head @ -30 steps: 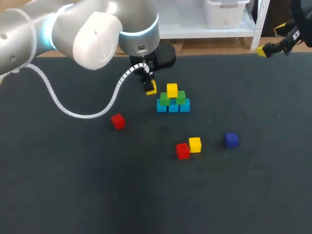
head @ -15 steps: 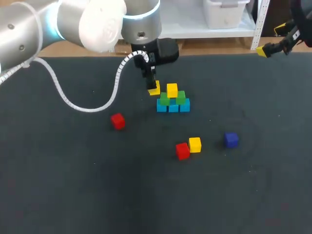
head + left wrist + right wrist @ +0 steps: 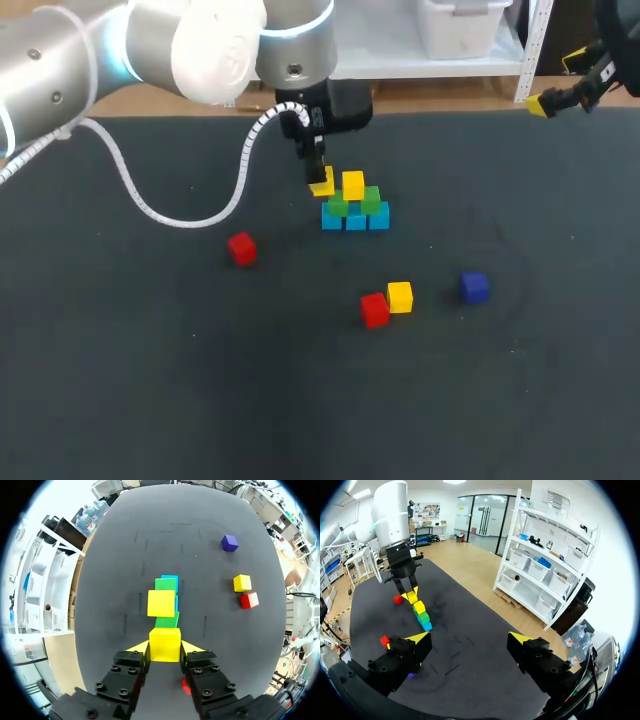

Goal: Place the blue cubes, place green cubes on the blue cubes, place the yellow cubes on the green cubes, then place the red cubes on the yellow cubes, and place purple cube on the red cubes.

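Holds a yellow cube [image 3: 164, 644] clamped in the left gripper [image 3: 165, 649], over the green cubes [image 3: 371, 201] on the blue cubes [image 3: 355, 220] near the bench's [image 3: 150, 380] far edge, beside the placed yellow cube [image 3: 353, 185]. Judged mid yellow layer: next calls for aligning, lowering, releasing. Leaves the right gripper [image 3: 469, 639] apart, empty.

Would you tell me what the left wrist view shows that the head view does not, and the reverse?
Only the left wrist view: the left gripper shut on the held cube from both sides, with the stack ahead of it. Only the head view: the right gripper at the far right corner, and all three blue cubes side by side. Both: the stack, the purple cube, and the loose yellow cube beside a red cube.
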Robot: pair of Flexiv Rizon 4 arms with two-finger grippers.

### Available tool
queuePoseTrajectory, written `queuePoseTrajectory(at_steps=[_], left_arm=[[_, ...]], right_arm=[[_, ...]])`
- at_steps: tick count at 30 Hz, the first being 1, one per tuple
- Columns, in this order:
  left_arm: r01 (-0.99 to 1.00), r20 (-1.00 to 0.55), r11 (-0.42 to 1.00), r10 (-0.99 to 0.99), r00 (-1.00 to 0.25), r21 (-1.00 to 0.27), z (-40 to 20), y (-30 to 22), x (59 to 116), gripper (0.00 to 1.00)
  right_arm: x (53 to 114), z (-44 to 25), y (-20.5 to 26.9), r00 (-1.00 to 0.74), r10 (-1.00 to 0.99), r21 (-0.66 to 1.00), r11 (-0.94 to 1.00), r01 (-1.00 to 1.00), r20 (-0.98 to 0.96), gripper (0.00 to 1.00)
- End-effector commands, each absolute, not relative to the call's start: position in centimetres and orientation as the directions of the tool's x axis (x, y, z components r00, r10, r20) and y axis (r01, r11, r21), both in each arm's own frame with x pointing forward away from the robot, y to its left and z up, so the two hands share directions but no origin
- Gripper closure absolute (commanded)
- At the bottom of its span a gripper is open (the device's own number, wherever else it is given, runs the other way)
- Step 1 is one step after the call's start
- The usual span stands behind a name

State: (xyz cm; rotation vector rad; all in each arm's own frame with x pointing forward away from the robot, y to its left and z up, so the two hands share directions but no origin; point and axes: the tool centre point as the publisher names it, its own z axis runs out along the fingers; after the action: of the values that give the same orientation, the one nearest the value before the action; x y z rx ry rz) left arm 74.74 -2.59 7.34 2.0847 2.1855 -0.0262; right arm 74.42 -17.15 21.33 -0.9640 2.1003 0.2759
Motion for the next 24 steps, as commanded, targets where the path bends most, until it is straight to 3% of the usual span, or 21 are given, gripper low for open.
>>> queuePoseTrajectory(at_steps=[1,24], left_arm=[[0.997,-0.098,0.039,0.995,-0.033,0.063,6.95,-2.80,75.04,1.00],[0.998,-0.101,0.026,0.995,-0.020,0.060,6.09,-3.59,75.27,1.00]], right_arm=[[74.35,21.31,-17.07,-0.398,-0.544,-0.123,0.690,-0.714,-0.739,0.00],[74.35,21.31,-17.07,-0.398,-0.544,-0.123,0.690,-0.714,-0.739,0.00]])
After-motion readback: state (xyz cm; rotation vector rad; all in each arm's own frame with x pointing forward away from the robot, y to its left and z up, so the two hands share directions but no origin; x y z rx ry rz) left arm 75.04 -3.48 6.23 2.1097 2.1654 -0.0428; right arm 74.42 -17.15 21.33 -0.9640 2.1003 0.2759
